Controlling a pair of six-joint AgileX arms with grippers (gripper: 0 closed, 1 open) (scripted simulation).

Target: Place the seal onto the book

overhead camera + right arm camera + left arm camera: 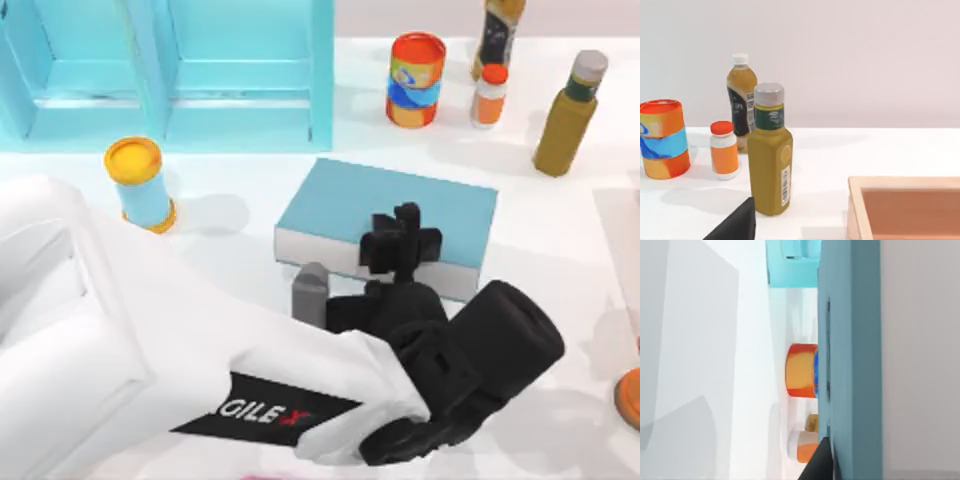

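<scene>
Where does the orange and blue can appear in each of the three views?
Top view: the can stands in the upper part of the picture, right of the cabinet.
Left wrist view: the can lies past the book, partly hidden by its cover.
Right wrist view: the can stands beside the small bottle.
Shared landmark: the small bottle, next to the can in every view.
</scene>
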